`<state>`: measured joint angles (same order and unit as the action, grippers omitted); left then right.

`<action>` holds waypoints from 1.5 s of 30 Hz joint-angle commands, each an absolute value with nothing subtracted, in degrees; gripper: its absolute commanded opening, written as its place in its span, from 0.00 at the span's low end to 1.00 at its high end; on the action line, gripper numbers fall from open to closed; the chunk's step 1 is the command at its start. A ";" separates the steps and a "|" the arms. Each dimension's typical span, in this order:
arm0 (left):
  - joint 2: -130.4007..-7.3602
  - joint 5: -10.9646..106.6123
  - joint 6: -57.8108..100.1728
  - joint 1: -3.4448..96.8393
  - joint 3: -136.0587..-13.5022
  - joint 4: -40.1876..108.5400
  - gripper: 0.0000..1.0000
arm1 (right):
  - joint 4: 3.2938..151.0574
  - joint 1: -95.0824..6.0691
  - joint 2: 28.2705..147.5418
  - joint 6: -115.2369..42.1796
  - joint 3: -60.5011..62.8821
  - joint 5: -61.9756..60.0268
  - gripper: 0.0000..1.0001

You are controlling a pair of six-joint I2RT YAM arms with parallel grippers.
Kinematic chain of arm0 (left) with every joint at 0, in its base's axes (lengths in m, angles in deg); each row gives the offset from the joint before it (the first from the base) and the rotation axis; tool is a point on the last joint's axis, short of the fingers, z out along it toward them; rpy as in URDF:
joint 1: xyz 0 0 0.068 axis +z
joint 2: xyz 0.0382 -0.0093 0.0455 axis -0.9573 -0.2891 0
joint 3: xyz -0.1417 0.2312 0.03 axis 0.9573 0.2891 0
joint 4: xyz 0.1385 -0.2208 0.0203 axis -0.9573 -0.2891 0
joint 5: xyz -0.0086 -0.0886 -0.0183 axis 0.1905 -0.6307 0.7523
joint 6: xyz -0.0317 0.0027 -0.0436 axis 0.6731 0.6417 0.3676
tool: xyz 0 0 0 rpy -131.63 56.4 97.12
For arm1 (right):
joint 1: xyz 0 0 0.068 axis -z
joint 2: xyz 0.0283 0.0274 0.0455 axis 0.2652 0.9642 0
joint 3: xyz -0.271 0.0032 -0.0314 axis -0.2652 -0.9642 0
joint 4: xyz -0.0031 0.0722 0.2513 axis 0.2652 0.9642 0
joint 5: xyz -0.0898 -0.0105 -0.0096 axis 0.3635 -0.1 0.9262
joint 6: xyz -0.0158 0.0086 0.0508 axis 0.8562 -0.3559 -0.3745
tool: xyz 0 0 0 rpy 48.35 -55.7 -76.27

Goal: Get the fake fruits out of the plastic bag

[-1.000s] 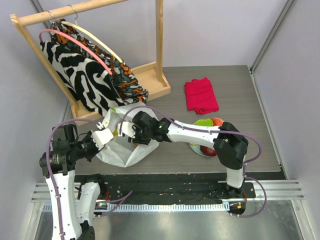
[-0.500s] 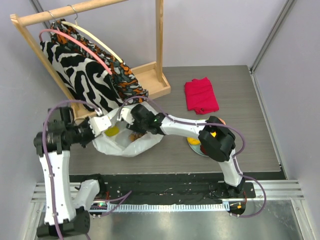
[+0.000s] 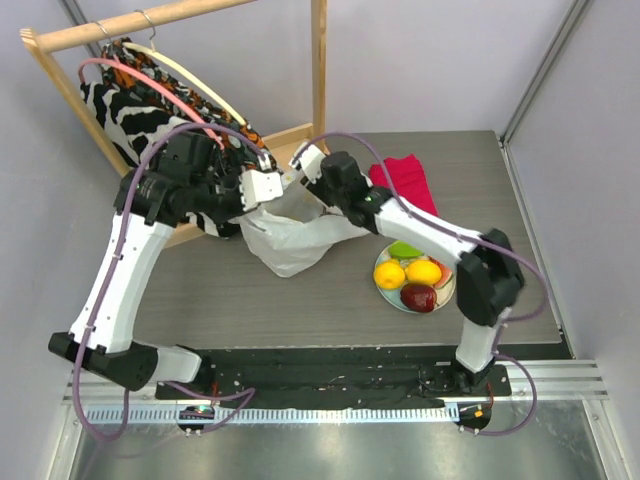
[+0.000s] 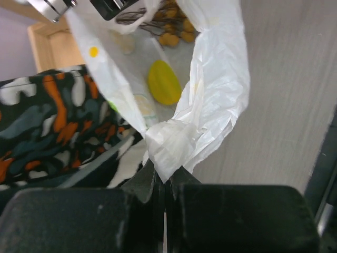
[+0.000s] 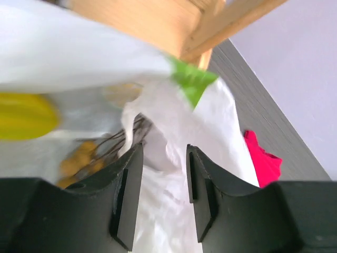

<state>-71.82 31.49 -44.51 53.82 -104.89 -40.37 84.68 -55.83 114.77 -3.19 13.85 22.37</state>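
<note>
The plastic bag (image 3: 290, 238) hangs lifted over the table's middle, mouth up. My left gripper (image 3: 262, 188) is shut on its rim (image 4: 167, 150). Inside the bag lie a yellow lemon (image 4: 164, 81) and a brownish grape-like cluster (image 4: 176, 30); both also show in the right wrist view, the lemon (image 5: 21, 117) and the cluster (image 5: 79, 157). My right gripper (image 3: 305, 165) is at the bag's far rim, fingers (image 5: 129, 184) apart with white plastic (image 5: 168, 158) between them. Two lemons (image 3: 390, 274), a dark red apple (image 3: 419, 297) and a green piece (image 3: 405, 249) lie on a plate (image 3: 382, 290).
A wooden clothes rack (image 3: 300, 150) with patterned garments (image 3: 150, 130) stands at the back left, close behind the bag and both grippers. A folded red cloth (image 3: 402, 190) lies at the back right. The patterned cloth (image 4: 47, 121) sits just left of the bag.
My left arm has lifted the bag up and toward the back right. My right gripper has risen from inside the bag to its far rim. The plate of fruits is now uncovered.
</note>
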 commanded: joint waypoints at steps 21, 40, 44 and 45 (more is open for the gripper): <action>-45.51 41.06 -34.88 48.23 -68.18 -57.66 0.00 | 85.55 -73.11 112.81 -16.35 7.64 5.16 0.51; -44.63 36.93 -33.64 49.03 -69.49 -56.79 0.00 | 94.23 -75.41 126.51 8.25 20.55 16.07 0.75; -44.80 35.43 -33.73 49.03 -70.73 -57.05 0.00 | 105.20 -75.58 133.29 11.93 30.83 16.16 0.75; -44.98 34.91 -33.82 49.03 -70.99 -57.22 0.00 | 106.89 -75.50 134.43 12.73 32.24 16.07 0.75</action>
